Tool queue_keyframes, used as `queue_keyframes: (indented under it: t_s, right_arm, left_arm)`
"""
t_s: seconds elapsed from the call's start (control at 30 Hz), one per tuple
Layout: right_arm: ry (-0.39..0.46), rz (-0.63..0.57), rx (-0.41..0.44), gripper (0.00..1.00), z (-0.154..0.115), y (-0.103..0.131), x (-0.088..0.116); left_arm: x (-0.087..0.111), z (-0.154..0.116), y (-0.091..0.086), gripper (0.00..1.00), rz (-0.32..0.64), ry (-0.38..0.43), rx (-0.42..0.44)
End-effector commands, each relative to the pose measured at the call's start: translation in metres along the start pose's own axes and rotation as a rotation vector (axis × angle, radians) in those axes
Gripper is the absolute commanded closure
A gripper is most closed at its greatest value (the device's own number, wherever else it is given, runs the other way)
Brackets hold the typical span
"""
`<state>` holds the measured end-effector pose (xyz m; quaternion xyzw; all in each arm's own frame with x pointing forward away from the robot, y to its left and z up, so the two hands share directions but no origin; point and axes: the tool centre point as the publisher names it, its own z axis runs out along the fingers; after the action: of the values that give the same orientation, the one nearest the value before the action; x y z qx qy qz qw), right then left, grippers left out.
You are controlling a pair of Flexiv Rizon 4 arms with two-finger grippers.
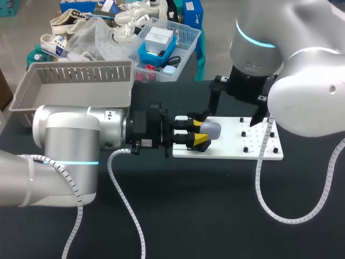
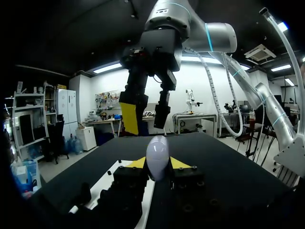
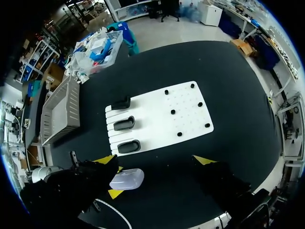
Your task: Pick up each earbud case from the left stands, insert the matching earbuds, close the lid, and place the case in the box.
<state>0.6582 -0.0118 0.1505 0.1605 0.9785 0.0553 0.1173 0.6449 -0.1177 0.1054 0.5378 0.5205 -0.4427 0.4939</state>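
Note:
A pale lavender earbud case, lid closed, is held sideways just above the near left part of the white board, with my left gripper shut on it. In the left wrist view the case sits between the yellow tips. My right gripper hangs open over the board, one finger close beside the case. From the right wrist view the case lies next to that finger, and three black stands on the board look empty. Several small black pieces dot the board's other half.
A grey slatted box stands at the back left of the table, seen also as the box beyond the stands. My left arm's white cable and my right arm's cable trail over the dark table in front.

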Motion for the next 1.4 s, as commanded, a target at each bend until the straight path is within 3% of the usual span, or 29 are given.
queue_keyframes:
  t_s: [0.03, 0.17, 0.33, 0.53, 0.73, 0.93, 1.2, 1.27, 1.4]
  right_arm:
    - [-0.043, 0.005, -0.028, 0.00, -0.006, -0.005, 0.004]
    - [-0.037, -0.029, -0.094, 0.00, -0.018, -0.004, 0.003]
    - [0.016, -0.160, -0.149, 0.00, -0.032, 0.002, 0.010]
    - [0.089, -0.288, -0.090, 0.00, -0.035, 0.013, 0.016]
    - [0.067, -0.363, -0.049, 0.00, -0.038, 0.023, 0.023]
    - [0.096, -0.450, -0.028, 0.00, -0.041, 0.028, 0.034]
    - [0.087, -0.402, -0.025, 0.00, -0.036, 0.026, 0.035]
    - [0.081, -0.368, -0.082, 0.00, -0.038, 0.024, 0.034]
    - [0.081, -0.368, -0.082, 0.00, -0.038, 0.024, 0.034]
  left_arm:
    - [0.000, 0.000, 0.000, 1.00, 0.001, -0.001, -0.003]
    - [0.000, 0.000, 0.000, 1.00, 0.001, -0.001, -0.003]
    - [0.000, 0.000, 0.000, 1.00, 0.001, -0.001, -0.003]
    - [0.000, 0.000, 0.000, 1.00, 0.001, -0.001, -0.003]
    - [0.000, 0.000, 0.000, 1.00, 0.001, -0.001, -0.003]
    - [0.000, 0.000, 0.000, 1.00, 0.001, -0.001, -0.003]
    - [0.000, 0.000, 0.000, 1.00, 0.001, -0.001, -0.003]
    - [0.000, 0.000, 0.000, 1.00, 0.001, -0.001, -0.003]
    - [0.000, 0.000, 0.000, 1.00, 0.001, -0.001, -0.003]
